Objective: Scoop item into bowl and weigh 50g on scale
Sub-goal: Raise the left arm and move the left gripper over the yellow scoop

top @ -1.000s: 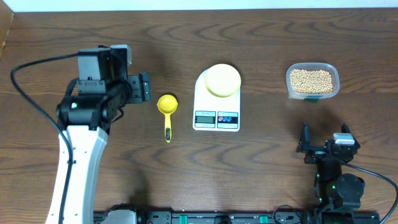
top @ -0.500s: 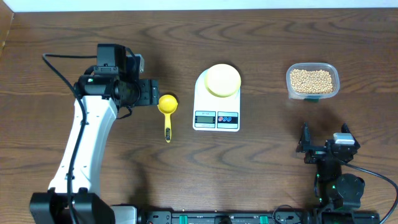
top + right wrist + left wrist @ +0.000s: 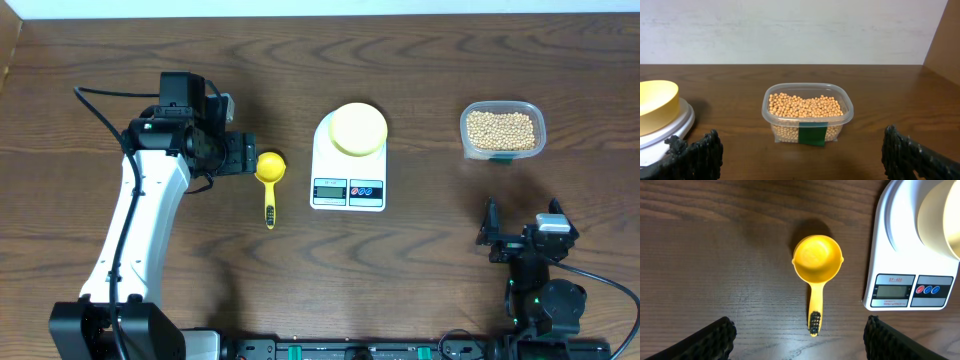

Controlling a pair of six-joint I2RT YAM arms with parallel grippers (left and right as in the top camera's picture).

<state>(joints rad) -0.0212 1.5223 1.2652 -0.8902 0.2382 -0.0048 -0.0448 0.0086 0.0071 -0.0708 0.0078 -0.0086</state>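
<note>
The beige beans [image 3: 501,128] fill a clear tub [image 3: 807,112] at the back right, and none lie anywhere else. The pale yellow bowl [image 3: 358,129] stands empty on the white scale [image 3: 348,172] in the middle. A bright yellow scoop [image 3: 268,180] lies on the table left of the scale, cup away, handle toward the front. My left gripper [image 3: 243,156] hovers open just left of the scoop cup. In the left wrist view the scoop [image 3: 817,265] lies ahead of its wide-apart fingers [image 3: 715,336]. My right gripper [image 3: 800,155] rests open, facing the tub from the front.
The scale's display and three buttons [image 3: 910,286] face the front edge. A green label [image 3: 813,135] marks the tub's near side. A pale wall [image 3: 790,30] rises behind the table's far edge.
The left arm has swung right and forward, bringing its open gripper down beside the scoop cup. The right arm has not moved.
</note>
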